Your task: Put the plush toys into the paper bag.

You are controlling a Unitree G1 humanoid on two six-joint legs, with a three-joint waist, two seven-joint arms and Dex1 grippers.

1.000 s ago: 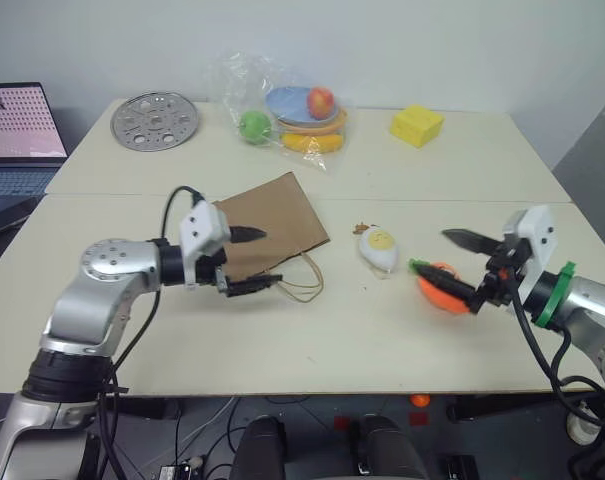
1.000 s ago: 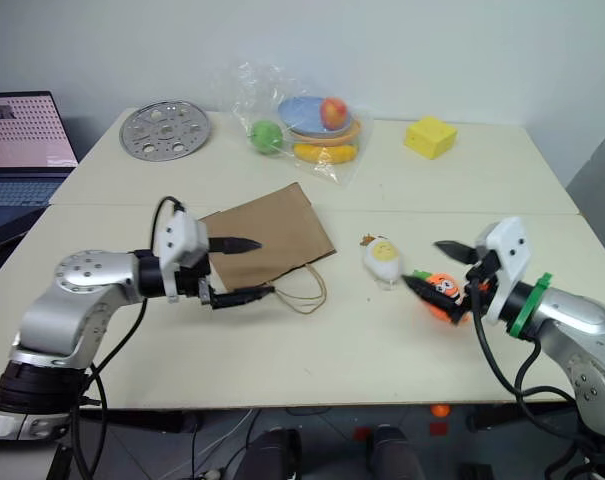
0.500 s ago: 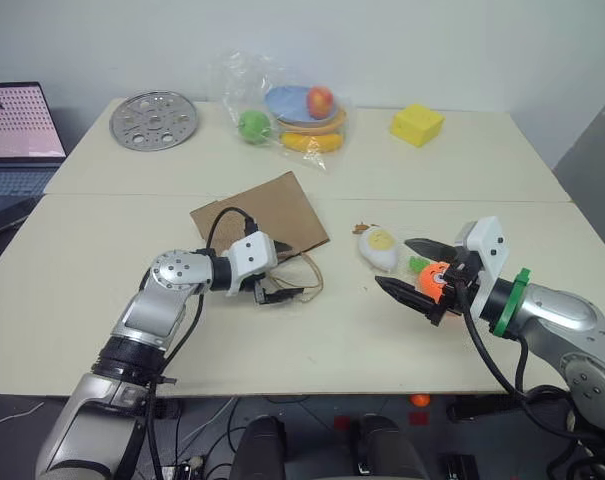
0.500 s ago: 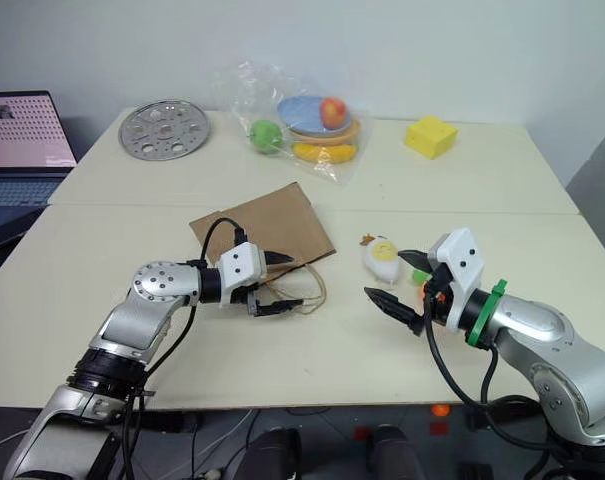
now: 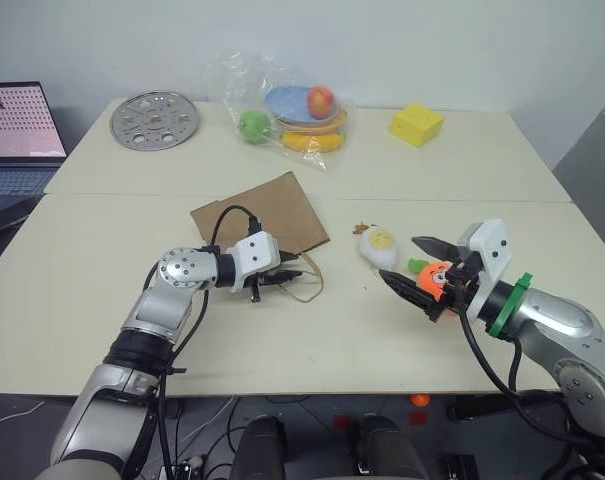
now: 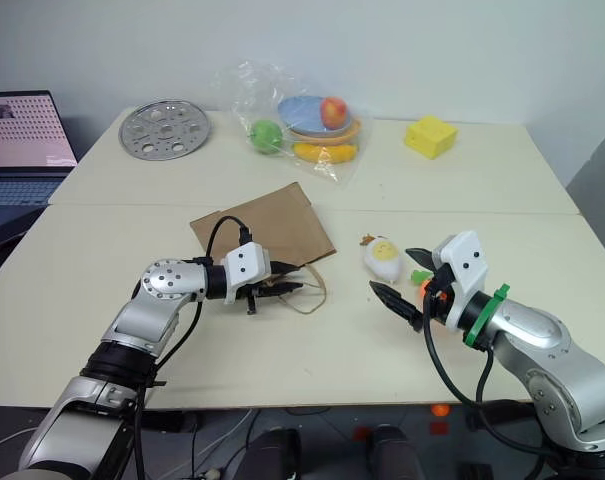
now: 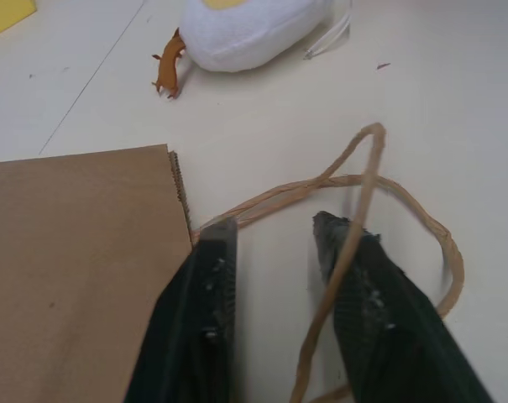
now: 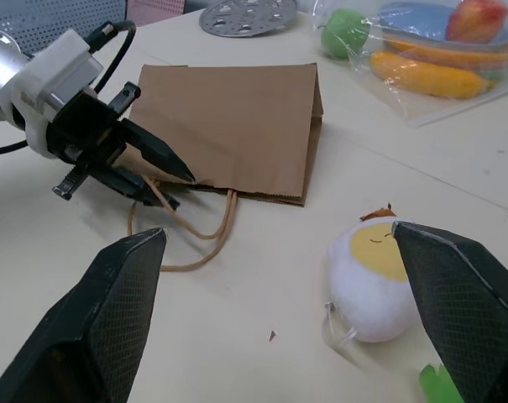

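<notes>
Nearest me, my right gripper (image 5: 416, 268) is spread wide above the carrot (image 5: 437, 281), an orange plush with a green top; it should squash easily and weigh almost nothing, so I'd pinch its fat middle. Just beyond lies the egg (image 5: 379, 247), white, soft and rounded. My left gripper (image 6: 290, 278) is narrowed at the bag's twisted paper handles (image 7: 354, 214); I cannot tell whether a loop is truly pinched. The bag (image 5: 265, 212) lies flat on the table (image 5: 452, 170), thin, creasing kraft that tears; the handles or mouth edge are the places to lift.
</notes>
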